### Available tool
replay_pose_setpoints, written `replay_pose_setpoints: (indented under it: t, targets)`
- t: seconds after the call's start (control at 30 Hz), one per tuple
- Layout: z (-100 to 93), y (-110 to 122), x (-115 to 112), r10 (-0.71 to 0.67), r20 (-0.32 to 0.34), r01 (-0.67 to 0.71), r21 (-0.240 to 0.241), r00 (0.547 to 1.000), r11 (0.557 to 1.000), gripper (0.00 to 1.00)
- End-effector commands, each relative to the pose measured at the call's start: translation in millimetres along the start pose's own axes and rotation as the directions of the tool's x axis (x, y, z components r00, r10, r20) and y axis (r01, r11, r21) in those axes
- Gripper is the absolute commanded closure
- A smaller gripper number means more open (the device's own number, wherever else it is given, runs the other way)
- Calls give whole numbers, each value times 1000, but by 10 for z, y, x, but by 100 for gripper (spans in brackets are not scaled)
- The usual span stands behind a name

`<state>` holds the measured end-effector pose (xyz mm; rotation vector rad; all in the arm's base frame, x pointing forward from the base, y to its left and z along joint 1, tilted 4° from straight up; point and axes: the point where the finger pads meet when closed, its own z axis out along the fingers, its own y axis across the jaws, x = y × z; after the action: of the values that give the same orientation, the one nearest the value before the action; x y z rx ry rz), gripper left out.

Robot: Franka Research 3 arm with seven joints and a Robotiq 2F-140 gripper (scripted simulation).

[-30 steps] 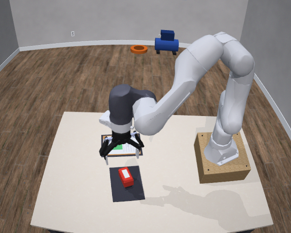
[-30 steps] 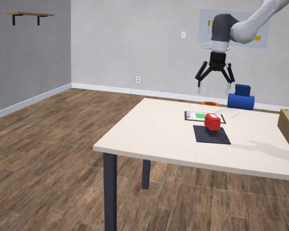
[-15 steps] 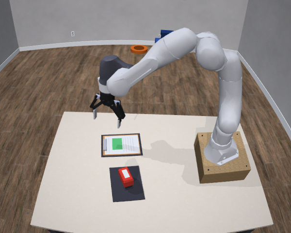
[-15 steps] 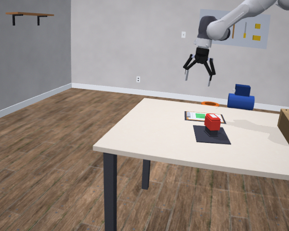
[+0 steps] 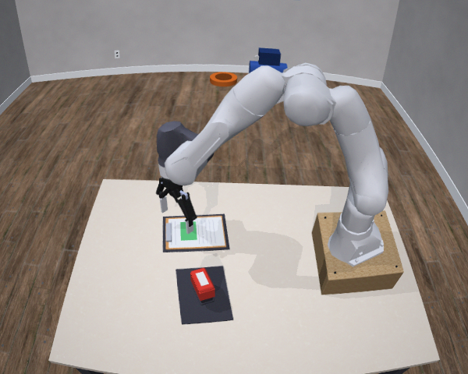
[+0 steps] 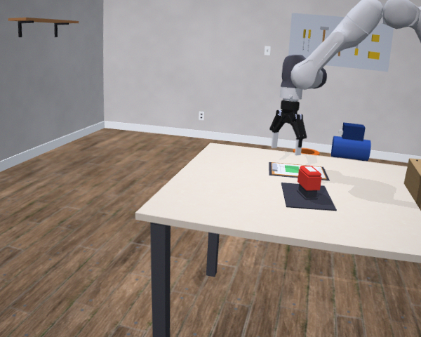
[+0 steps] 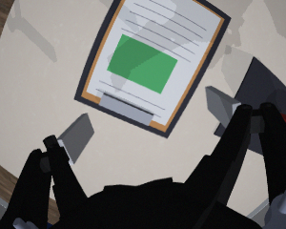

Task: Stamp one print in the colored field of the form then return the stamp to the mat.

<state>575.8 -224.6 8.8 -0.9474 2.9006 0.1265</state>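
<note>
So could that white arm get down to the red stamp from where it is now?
Probably yes. The red box-shaped stamp stands alone on its dark mat, nothing above or beside it. The open, empty gripper hovers over the clipboard form, just past the mat, so it must move a short way across first.
</note>
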Motion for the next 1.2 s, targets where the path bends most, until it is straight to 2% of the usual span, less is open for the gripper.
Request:
replay_pose_setpoints:
  t: [0.0, 0.23, 1.17]
  targets:
    - [-74, -127, -85, 273, -11, -273, 37, 962, 961, 0]
    - [-74, -127, -85, 441, -13, -439, 62, 897, 896, 0]
    - [-74, -127, -85, 441, -13, -439, 62, 897, 896, 0]
